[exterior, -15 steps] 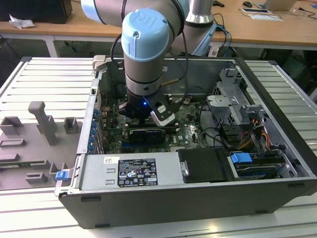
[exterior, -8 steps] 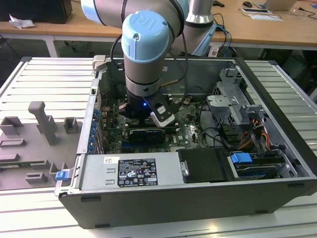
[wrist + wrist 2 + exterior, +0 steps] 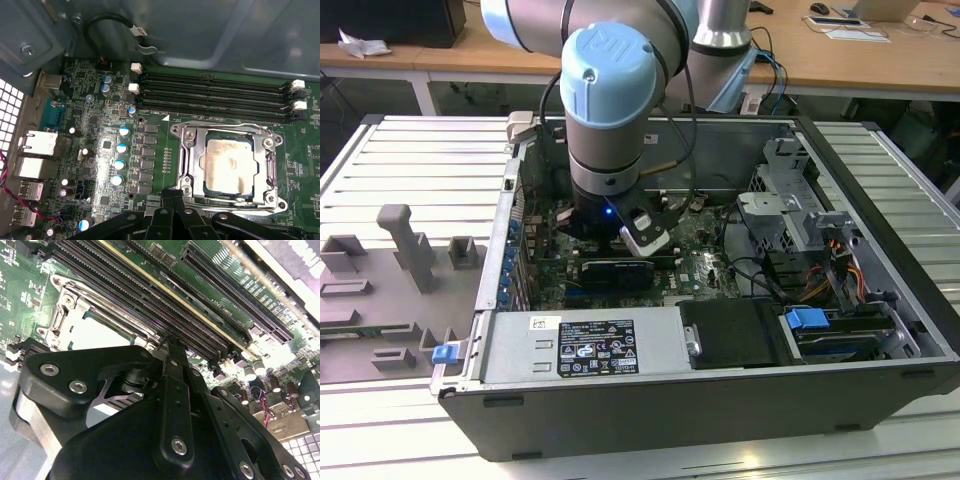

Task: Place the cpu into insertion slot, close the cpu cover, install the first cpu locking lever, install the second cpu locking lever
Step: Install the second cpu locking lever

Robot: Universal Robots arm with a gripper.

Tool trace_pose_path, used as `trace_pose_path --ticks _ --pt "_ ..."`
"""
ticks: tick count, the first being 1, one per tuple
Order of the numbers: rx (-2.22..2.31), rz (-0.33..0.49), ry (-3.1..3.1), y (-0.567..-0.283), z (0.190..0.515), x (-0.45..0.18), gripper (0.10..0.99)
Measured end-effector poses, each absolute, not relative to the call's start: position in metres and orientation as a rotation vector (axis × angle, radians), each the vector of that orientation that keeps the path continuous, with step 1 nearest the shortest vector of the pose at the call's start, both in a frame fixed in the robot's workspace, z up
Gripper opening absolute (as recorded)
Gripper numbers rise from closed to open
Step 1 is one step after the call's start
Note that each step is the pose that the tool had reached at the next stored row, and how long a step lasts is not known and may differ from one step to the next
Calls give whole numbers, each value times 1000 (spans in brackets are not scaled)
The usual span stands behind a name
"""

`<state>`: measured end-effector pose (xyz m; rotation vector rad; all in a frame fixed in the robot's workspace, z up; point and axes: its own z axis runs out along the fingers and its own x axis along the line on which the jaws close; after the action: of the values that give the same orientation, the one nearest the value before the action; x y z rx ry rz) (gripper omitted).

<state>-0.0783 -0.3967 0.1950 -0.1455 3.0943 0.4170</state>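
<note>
The cpu (image 3: 231, 166) at the lower right of the first wrist view has a pale, matt, brushed-looking metal face, and the cpu cover (image 3: 189, 159) framing it is bright, shiny silver metal with glints along its edges. The motherboard (image 3: 155, 122) around them is green with a slight sheen, and its memory slots (image 3: 215, 97) across the upper middle look like matt black plastic. The gripper (image 3: 170, 347), low in the second wrist view, is smooth, semi-gloss black with bright metal screws.

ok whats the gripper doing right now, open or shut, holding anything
Gripper: shut, fingers together with nothing visible between them, its tip at the edge of the cpu cover, which lies down over the cpu.
</note>
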Motion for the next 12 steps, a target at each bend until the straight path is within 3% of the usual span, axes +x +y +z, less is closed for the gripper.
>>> trace_pose_path --ticks 12 --pt "-146 418 3093 -397 201 -78 106"
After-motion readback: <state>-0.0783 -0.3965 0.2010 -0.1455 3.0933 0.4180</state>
